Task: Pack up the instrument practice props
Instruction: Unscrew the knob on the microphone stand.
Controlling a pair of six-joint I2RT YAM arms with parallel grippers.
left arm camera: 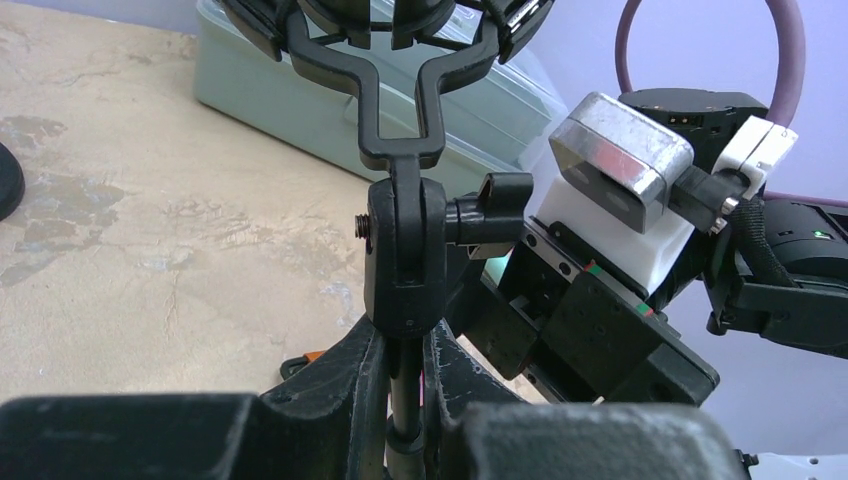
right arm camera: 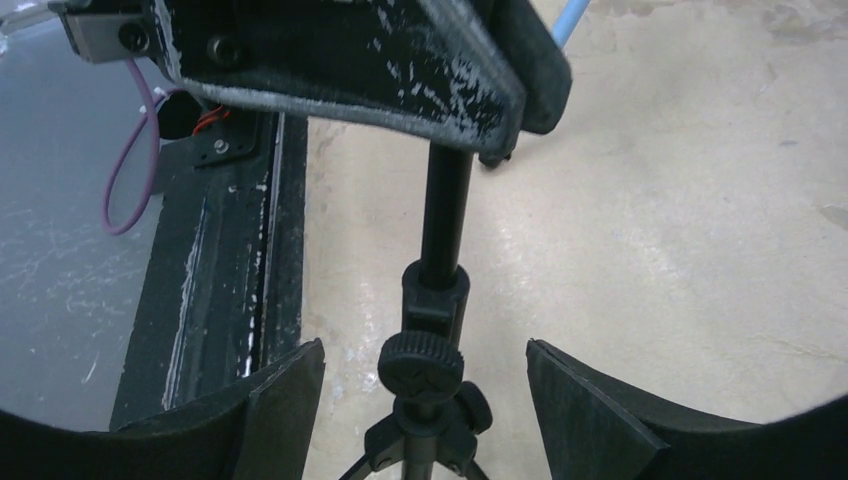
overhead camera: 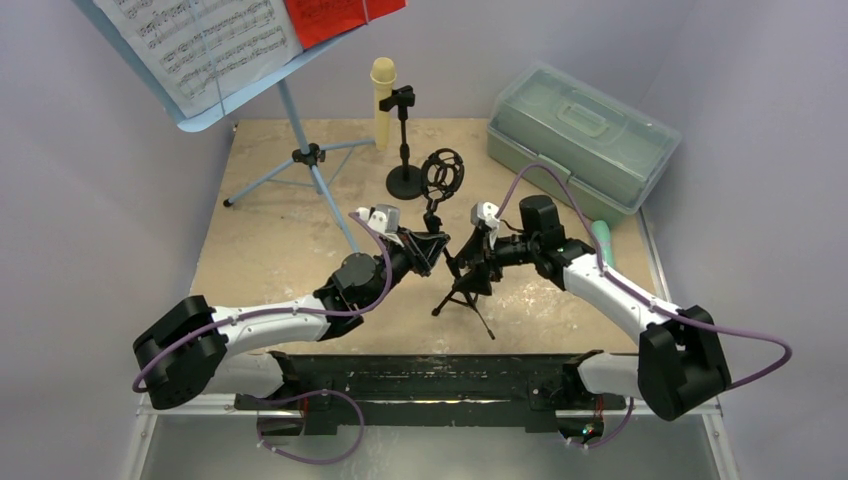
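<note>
A black tripod mic holder (overhead camera: 462, 290) with a ring cradle (overhead camera: 443, 170) stands mid-table. My left gripper (overhead camera: 432, 252) is shut on its thin pole (left arm camera: 404, 385), just under the swivel joint (left arm camera: 405, 250). My right gripper (overhead camera: 468, 262) is open, its fingers (right arm camera: 285, 400) either side of the stand's knurled knob (right arm camera: 420, 365) without touching it. The pale-blue music rack (overhead camera: 230, 100) with white pages (overhead camera: 200, 40) and a red page (overhead camera: 340, 15) stands at the back left. A cream microphone (overhead camera: 383, 95) sits in a round-based black holder (overhead camera: 405, 180). A teal microphone (overhead camera: 603, 240) lies at the right.
A translucent grey-green case (overhead camera: 580, 135) with a handle, lid closed, stands at the back right. The rack's tripod legs (overhead camera: 300, 170) spread over the back left of the board. A black rail (overhead camera: 430, 375) runs along the near edge between the arm bases.
</note>
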